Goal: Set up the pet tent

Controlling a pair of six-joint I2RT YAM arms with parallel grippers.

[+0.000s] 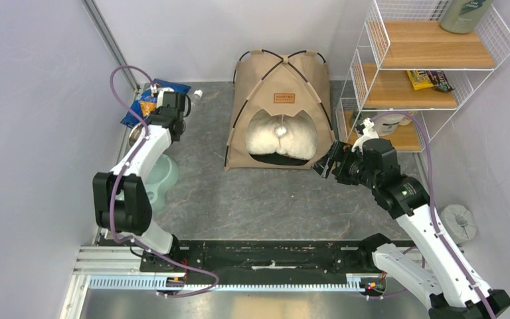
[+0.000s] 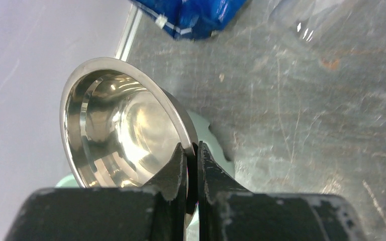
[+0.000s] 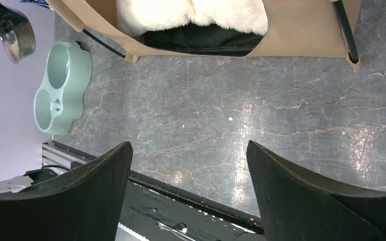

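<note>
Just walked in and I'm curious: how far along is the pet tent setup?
Looks done: the pet tent stands on its poles with the white pillow inside. In hand: the left gripper pinches a steel bowl by its rim; the right gripper hangs open and empty near the tent's front corner. Left: probably setting that bowl into the green bowl stand, whose two sockets look empty.

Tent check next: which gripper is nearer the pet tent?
Right. The right gripper sits open by the pet tent's front corner; the left gripper is far left, gripping a steel bowl.
</note>
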